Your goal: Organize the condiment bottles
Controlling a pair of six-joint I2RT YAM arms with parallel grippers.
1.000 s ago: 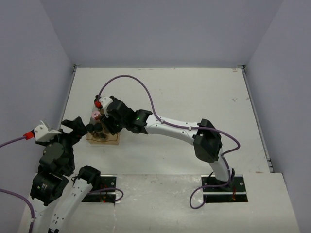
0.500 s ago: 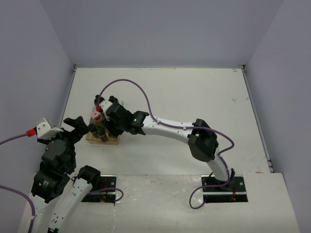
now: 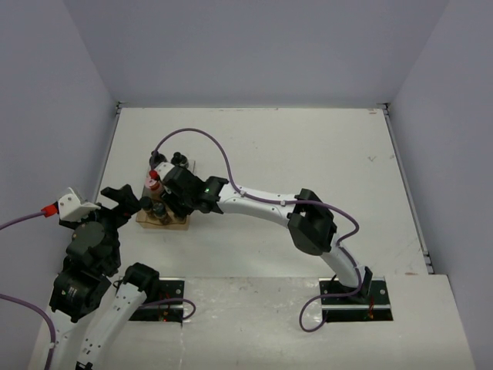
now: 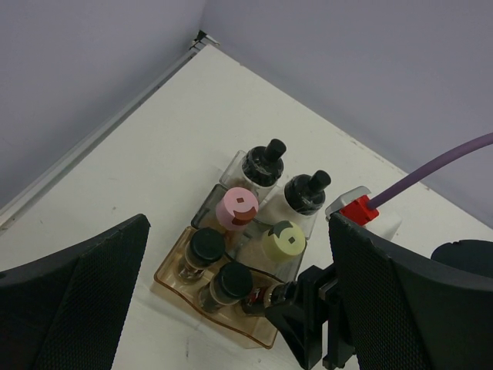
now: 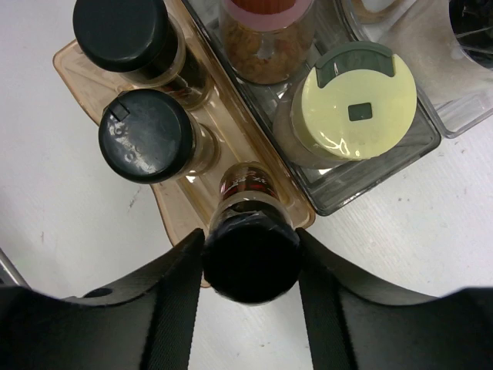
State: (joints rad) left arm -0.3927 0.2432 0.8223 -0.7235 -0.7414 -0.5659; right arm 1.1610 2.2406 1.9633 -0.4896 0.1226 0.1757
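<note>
Tiered rack (image 4: 168, 274) — amber front step, clear back tiers — on white table (image 3: 308, 154).

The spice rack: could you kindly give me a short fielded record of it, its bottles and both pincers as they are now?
rack: stepped rack with three tiers, amber in front
front tier: two black-capped jars upright; third jar at the end slot, seating unclear
middle tier: pink-lidded jar, yellow-lidded jar
back tier: two knob-capped bottles
right pincer: shut on the third jar at its black cap
left pincer: open, empty, apart from the rack
</note>
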